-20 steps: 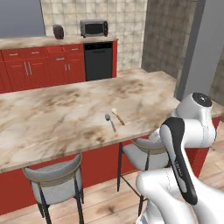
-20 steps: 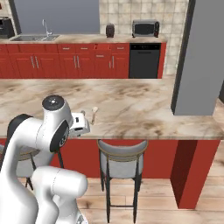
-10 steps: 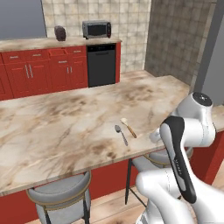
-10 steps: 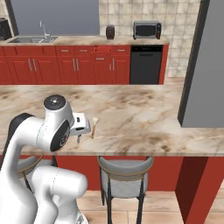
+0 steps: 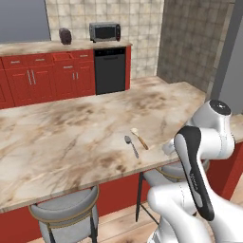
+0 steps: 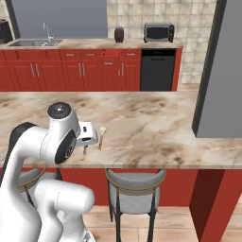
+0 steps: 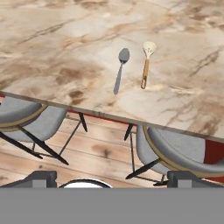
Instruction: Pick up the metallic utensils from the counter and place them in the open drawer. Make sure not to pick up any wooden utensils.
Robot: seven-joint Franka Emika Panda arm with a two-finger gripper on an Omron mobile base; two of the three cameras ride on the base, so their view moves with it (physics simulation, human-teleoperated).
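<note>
A small all-grey metal spoon (image 5: 131,145) (image 7: 120,70) lies on the beige marbled counter (image 5: 71,137) (image 6: 151,123) near its front edge. Just to its right lies the wooden spoon (image 5: 139,138) (image 6: 101,137) (image 7: 146,64), with a pale bowl and tan handle. My gripper (image 6: 86,149) (image 7: 113,180) hangs open and empty over the counter's front edge, short of both spoons. Its fingertips (image 7: 40,177) stand wide apart. In the far red cabinet row one drawer (image 5: 63,57) (image 6: 111,53) seems pulled out a little.
Grey-cushioned stools (image 5: 66,213) (image 6: 134,177) (image 7: 183,148) stand under the counter's front edge. The back wall counter carries a microwave (image 5: 104,32), a dark jar (image 5: 65,35) and a sink (image 6: 38,42). A grey pillar (image 6: 222,71) rises at the counter's right end.
The base has driven, so both base views have shifted and the spoons sit nearer and lower in them. The arm keeps its pose, and the gripper stays open.
</note>
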